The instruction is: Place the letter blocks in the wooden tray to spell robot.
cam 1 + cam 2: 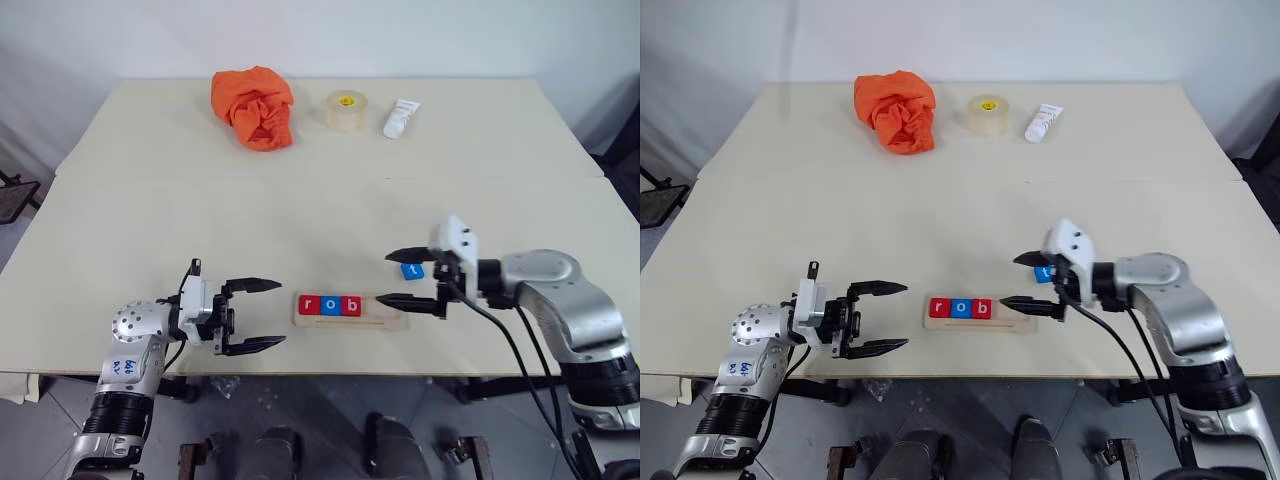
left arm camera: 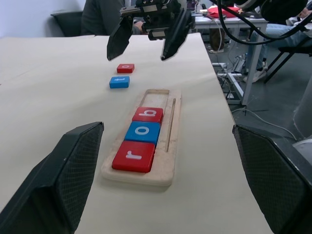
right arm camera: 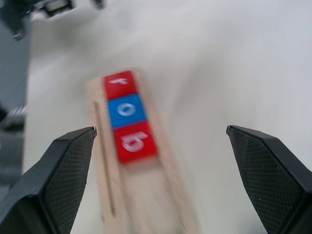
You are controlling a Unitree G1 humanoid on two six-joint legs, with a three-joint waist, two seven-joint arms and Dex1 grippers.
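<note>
Near edge: we logged the wooden tray (image 1: 350, 311) lying lengthwise just inside the table's (image 1: 150, 190) front edge, red r (image 1: 308, 305), blue o (image 1: 330, 305) and red b (image 1: 351, 305) filling its left portion, the right portion bare. Left gripper (image 1: 252, 316) spread empty beside the tray's left end; right gripper (image 1: 412, 280) spread empty over its right end. Just behind: blue t tile (image 1: 412, 270) and a red tile (image 2: 125, 68), loose. Mid-table we found bare. Far edge: orange cloth (image 1: 254, 107), tape roll (image 1: 345, 110), white tube (image 1: 401, 118).
</note>
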